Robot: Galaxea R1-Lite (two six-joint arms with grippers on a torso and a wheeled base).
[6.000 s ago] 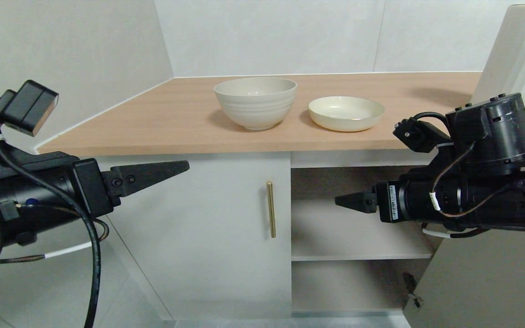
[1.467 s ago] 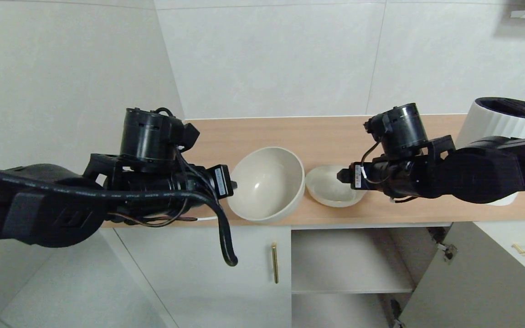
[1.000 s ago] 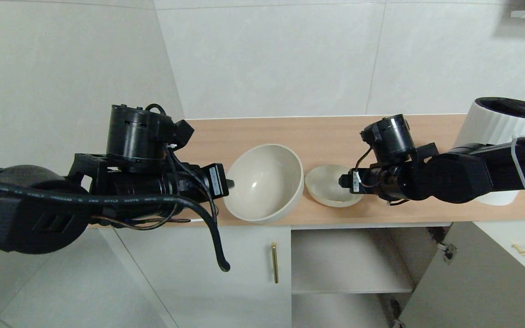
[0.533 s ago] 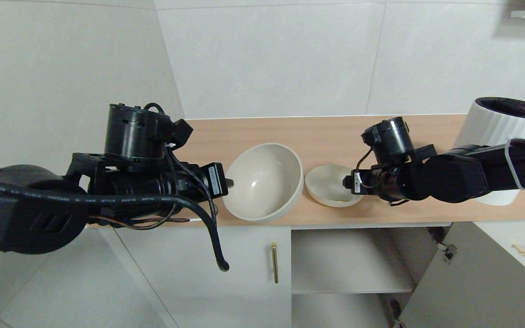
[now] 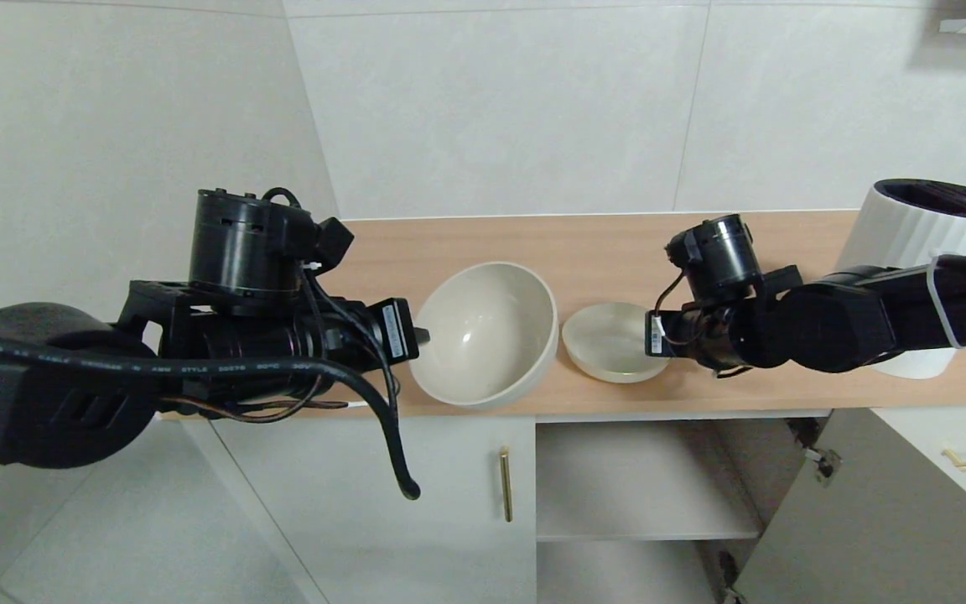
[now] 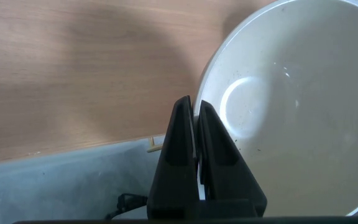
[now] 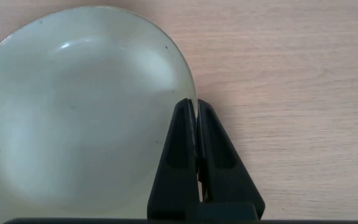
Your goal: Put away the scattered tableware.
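Note:
A large cream bowl point(image 5: 487, 335) point(image 6: 291, 112) stands tilted on the wooden counter point(image 5: 609, 243), its opening turned up towards my head camera. My left gripper point(image 5: 422, 335) point(image 6: 195, 109) is shut on its left rim. Just to the right lies a small shallow cream dish point(image 5: 609, 342) point(image 7: 86, 118), slightly tipped. My right gripper point(image 5: 645, 335) point(image 7: 196, 109) is shut on the dish's right rim. Both arms come in level with the counter from either side.
A tall white ribbed container point(image 5: 923, 243) stands at the counter's right end behind my right arm. Below, the right cabinet is open with a bare shelf point(image 5: 642, 482) and its door point(image 5: 869, 520) swung out. The left door has a brass handle point(image 5: 504, 485).
Since six seconds ago the camera has risen and both arms came down to pinch the rims. In the last second the dish and the bowl barely moved.

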